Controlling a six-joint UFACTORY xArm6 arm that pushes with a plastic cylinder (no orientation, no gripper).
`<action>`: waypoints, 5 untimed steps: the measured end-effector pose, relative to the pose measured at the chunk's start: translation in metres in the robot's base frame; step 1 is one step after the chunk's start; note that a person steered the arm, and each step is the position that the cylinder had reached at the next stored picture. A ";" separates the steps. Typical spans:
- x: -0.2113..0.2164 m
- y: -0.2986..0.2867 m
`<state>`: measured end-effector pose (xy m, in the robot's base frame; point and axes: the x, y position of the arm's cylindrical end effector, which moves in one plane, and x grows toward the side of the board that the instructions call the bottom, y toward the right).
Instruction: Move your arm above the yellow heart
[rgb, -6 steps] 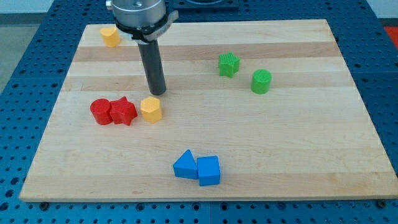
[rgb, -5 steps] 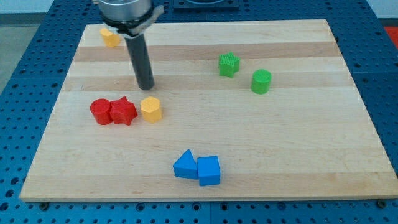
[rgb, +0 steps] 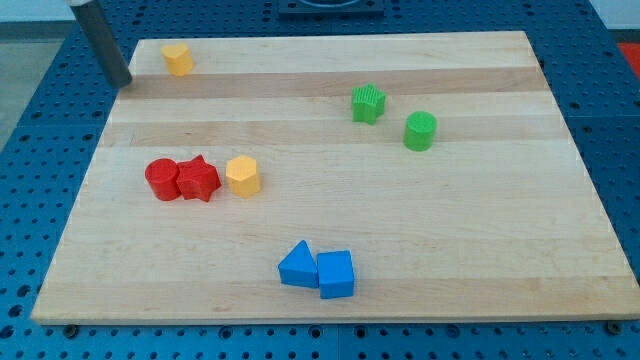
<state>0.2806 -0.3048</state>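
Observation:
Two yellow blocks lie on the wooden board (rgb: 400, 220). One small yellow block (rgb: 178, 59), possibly the heart, sits near the board's top left corner. The other yellow block (rgb: 242, 176), which looks hexagonal, lies at mid-left, just right of the red blocks. My rod comes in from the view's top left, and my tip (rgb: 122, 82) is at the board's left edge, left of and slightly below the top yellow block, apart from it. It touches no block.
A red round block (rgb: 161, 179) and a red star (rgb: 198, 179) touch each other at the left. A green star-like block (rgb: 368, 103) and a green cylinder (rgb: 421, 131) lie at upper right. A blue triangle (rgb: 297, 265) and a blue cube-like block (rgb: 336, 274) sit at the bottom centre.
My rod has moved up and to the left, from just above the mid-left yellow block to the board's top left edge. No block has moved.

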 end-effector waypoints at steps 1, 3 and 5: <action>-0.002 0.000; -0.061 0.000; -0.078 0.019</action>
